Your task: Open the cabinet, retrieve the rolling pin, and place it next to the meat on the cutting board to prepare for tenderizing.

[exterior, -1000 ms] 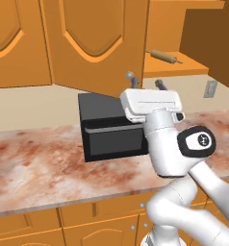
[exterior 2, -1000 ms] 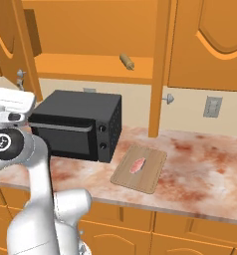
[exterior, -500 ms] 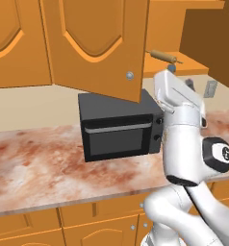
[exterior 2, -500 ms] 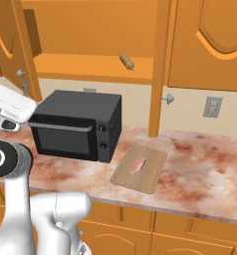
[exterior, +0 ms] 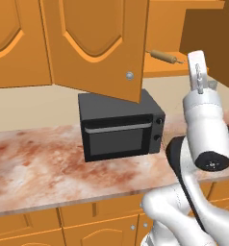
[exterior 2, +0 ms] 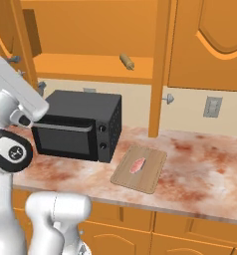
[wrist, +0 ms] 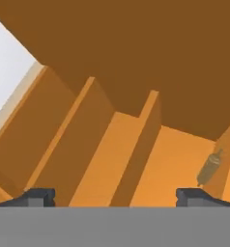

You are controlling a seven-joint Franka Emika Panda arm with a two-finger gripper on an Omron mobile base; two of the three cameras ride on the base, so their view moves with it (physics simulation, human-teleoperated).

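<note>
Cabinet (exterior: 95, 43) doors stand swung open in the left base view; we see one door with its silver knob hanging out over the black microwave (exterior: 120, 127), and the rolling pin (exterior: 166, 56) lying on the shelf behind it, well above the marbled countertop (exterior: 39, 168). We note the white arm raised at the right, its hand up near shelf height (the fingers themselves are hard to make out here). Right base view: we find the rolling pin (exterior 2: 127, 62) alone on the open shelf, pointing front to back, while the meat (exterior 2: 138, 165) lies on the cutting board (exterior 2: 153, 177) just right of the microwave (exterior 2: 78, 124). Hand view: we look up into the cabinet interior, the gripper (wrist: 115, 197) with its two tips spread wide and nothing between them, the rolling pin (wrist: 209, 168) off to the right, apart from both tips.
</note>
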